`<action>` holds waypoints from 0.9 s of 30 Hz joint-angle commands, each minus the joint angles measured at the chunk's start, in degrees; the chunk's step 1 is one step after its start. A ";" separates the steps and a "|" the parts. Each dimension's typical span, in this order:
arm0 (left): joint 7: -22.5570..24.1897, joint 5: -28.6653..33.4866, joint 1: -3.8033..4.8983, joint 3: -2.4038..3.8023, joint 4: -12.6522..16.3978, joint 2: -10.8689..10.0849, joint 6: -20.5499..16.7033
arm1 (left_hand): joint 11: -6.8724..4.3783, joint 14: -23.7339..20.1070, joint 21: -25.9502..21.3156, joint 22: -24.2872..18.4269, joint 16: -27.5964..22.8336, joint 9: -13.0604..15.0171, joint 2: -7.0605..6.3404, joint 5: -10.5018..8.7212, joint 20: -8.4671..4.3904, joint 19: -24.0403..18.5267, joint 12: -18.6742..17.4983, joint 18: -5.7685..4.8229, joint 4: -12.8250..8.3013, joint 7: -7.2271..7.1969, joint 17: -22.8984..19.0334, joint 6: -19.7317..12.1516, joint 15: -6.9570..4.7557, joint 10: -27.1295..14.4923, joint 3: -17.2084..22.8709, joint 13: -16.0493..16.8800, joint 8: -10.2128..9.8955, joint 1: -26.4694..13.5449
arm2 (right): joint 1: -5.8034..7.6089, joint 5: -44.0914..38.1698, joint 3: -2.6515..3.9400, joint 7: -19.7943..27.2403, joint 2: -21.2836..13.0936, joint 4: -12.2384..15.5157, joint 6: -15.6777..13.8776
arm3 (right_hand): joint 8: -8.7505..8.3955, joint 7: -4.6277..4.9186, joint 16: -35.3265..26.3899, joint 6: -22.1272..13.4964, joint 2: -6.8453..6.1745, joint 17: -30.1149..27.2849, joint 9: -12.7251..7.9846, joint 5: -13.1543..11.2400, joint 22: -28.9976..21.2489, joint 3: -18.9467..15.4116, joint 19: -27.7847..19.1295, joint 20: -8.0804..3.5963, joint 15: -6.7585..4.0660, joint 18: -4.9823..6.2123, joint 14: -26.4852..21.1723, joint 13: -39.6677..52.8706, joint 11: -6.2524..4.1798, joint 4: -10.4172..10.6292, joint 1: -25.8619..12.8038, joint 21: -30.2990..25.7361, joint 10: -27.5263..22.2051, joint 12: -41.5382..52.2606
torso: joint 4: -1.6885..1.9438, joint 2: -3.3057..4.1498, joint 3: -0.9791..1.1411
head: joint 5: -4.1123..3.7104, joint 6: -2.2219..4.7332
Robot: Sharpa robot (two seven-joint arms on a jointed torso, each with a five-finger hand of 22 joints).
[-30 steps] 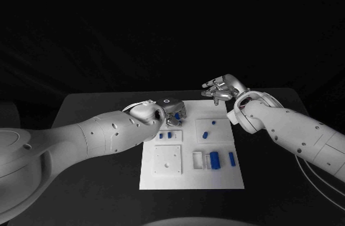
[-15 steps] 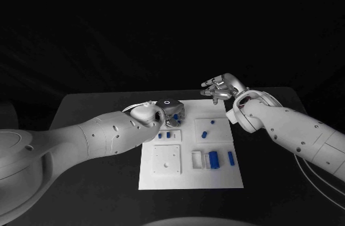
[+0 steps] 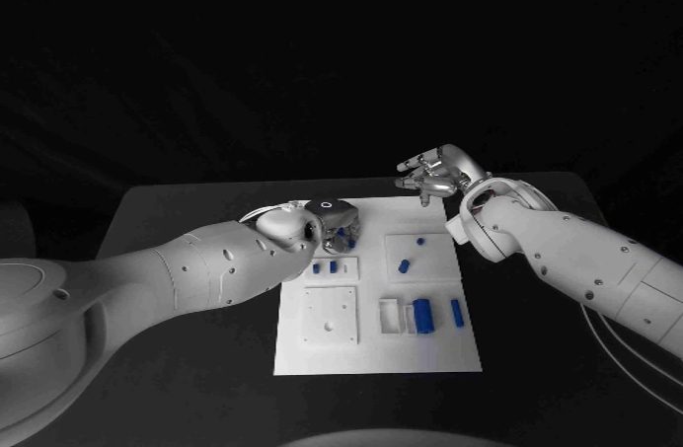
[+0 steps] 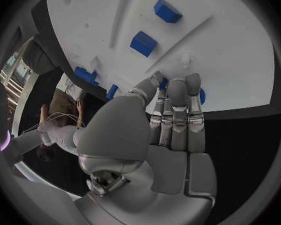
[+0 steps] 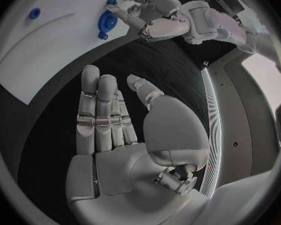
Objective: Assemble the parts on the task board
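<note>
Small, stiff blue plastic part (image 4: pixel 199 95) — likely light, slippery; left hand (image 3: pixel 336 224) pinches its sides, right hand (image 3: pixel 437 176) spread, empty.

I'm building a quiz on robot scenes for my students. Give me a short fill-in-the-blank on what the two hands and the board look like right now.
1. The task board is coloured ____.
2. The right hand holds ____; its fingers are apart.
3. The left hand is over the board's ____ end, as the head view shows.
4. The parts, such as the long part, are coloured ____.

Missing words: white; nothing; far; blue
</note>
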 commanded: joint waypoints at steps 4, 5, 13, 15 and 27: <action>-0.39 -0.43 -0.30 0.01 -0.35 0.22 1.90 | -0.15 -0.16 0.52 1.26 0.59 -0.06 0.78 0.17 0.06 -0.27 -0.26 0.71 0.20 -0.19 -0.05 0.39 -0.14 0.25 0.33 -0.05 -0.11 -0.24 | 0.01 0.02 0.02 0.57 0.10 0.08 0.42 | -0.03 0.06 0.20 0.26 -0.12 -0.05 0.01 0.32 -0.10 0.02 1.98 0.35 0.42 0.80 -0.15 -0.09 0.08 0.34 -0.44 0.18 -0.03 -0.21 | -0.05 0.08 -0.02 | 0.00 -0.08; -0.37 -0.41 -0.33 0.01 -0.34 0.21 1.95 | -0.18 -0.12 0.60 1.25 0.69 -0.07 0.79 0.14 0.07 -0.26 -0.25 0.73 0.22 -0.23 -0.03 0.42 -0.15 0.35 0.33 -0.05 -0.12 -0.25 | 0.01 0.02 0.02 0.56 0.10 0.08 0.43 | -0.03 0.06 0.20 0.26 -0.12 -0.05 0.01 0.32 -0.10 0.02 1.98 0.35 0.42 0.80 -0.15 -0.09 0.08 0.34 -0.44 0.18 -0.03 -0.21 | -0.04 0.09 -0.02 | -0.01 -0.10; -0.03 0.25 -0.47 0.01 -0.01 0.13 1.89 | -0.43 -0.04 0.84 1.17 1.01 -0.07 0.92 -0.28 0.03 -0.24 -0.24 0.65 0.79 -0.40 -0.03 0.44 -0.27 1.04 -0.01 -0.04 -0.13 -0.71 | 0.01 0.02 0.02 0.53 0.19 0.03 0.62 | -0.04 0.04 0.24 0.33 -0.15 -0.18 0.01 0.45 -0.37 0.05 1.93 0.35 0.41 0.78 -0.24 -0.09 0.06 0.43 -0.41 0.24 0.03 -0.20 | 0.03 0.02 0.00 | 0.04 -0.31; -0.01 0.31 -0.48 0.01 0.08 0.12 1.95 | -0.52 0.01 0.87 1.15 1.05 -0.05 0.99 -0.35 0.00 -0.19 -0.24 0.63 0.93 -0.44 -0.05 0.58 -0.32 1.31 -0.09 -0.04 -0.10 -0.75 | 0.01 0.02 0.02 0.53 0.20 0.02 0.65 | -0.04 0.04 0.24 0.33 -0.15 -0.18 0.01 0.45 -0.37 0.05 1.93 0.35 0.41 0.78 -0.24 -0.09 0.06 0.43 -0.41 0.24 0.03 -0.20 | 0.01 0.01 0.01 | 0.05 -0.31; -0.45 1.05 -0.50 0.01 -0.06 0.15 2.29 | -1.63 1.00 0.96 1.01 2.29 0.16 2.78 -1.33 -0.19 0.55 -0.21 0.40 3.62 -0.91 0.26 4.85 -0.53 6.35 -1.91 0.01 0.00 -1.54 | 0.01 0.02 0.02 0.50 0.27 -0.04 0.74 | -0.04 0.02 0.26 0.43 -0.03 -0.28 0.01 0.55 -0.56 0.08 1.90 0.33 0.39 0.73 -0.28 -0.05 -0.01 0.62 -0.58 0.27 0.27 -0.15 | -0.06 0.08 0.04 | 0.01 -0.34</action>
